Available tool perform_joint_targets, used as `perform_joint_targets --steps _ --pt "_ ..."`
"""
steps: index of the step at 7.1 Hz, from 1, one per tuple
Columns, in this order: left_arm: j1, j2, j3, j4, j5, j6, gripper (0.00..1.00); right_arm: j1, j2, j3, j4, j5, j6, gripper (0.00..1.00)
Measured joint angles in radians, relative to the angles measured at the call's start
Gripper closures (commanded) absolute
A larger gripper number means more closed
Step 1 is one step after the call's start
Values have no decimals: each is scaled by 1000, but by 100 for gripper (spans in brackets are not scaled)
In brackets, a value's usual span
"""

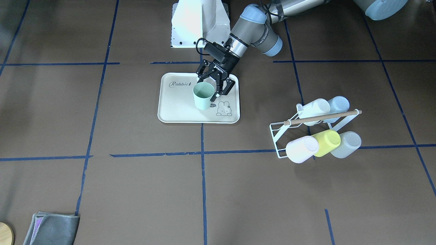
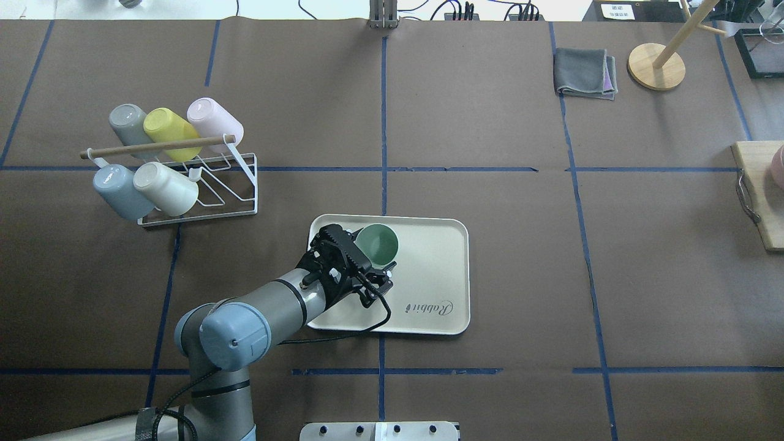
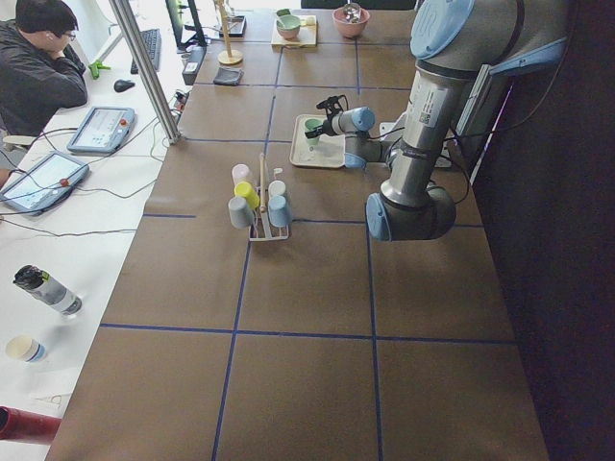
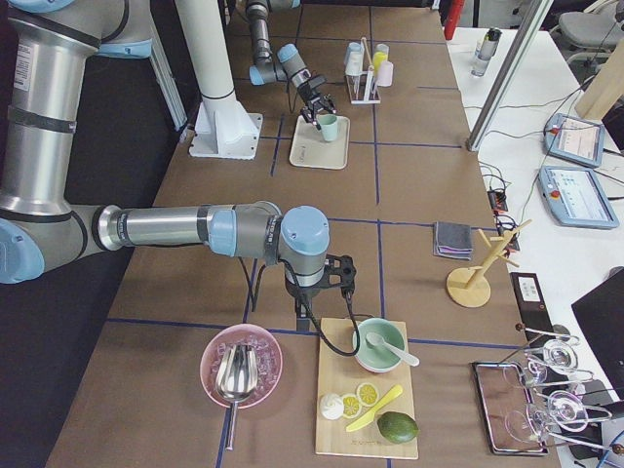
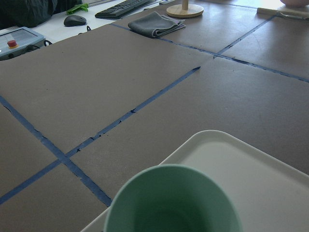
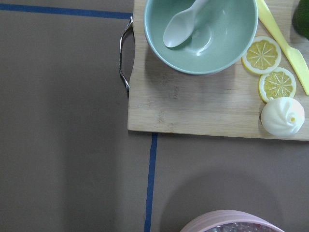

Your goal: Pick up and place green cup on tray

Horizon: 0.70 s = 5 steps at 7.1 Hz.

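The green cup stands upright on the cream tray, near its middle. My left gripper reaches down at a slant and straddles the cup, one finger on each side, spread a little wider than the cup. The overhead view shows the cup, the tray and the gripper the same way. The left wrist view shows the cup's rim and the tray's corner, with no fingers in it. My right gripper hangs over a cutting board at the far end; it is wide open and empty.
A white wire rack with several cups, among them a yellow-green cup, stands on my left. A grey cloth and a wooden stand lie far right. The cutting board carries a green bowl.
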Motion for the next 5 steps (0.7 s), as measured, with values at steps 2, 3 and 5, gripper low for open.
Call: perform_joint_targets --steps 2,3,5 --pt "3 -2 1 -1 0 0 14 0 0 0 0 0 0 0" --pt "4 -4 2 -1 0 0 14 0 0 -1 -1 0 0 0" --pt "6 -8 3 0 0 -1 13 0 0 -3 0 0 0 0"
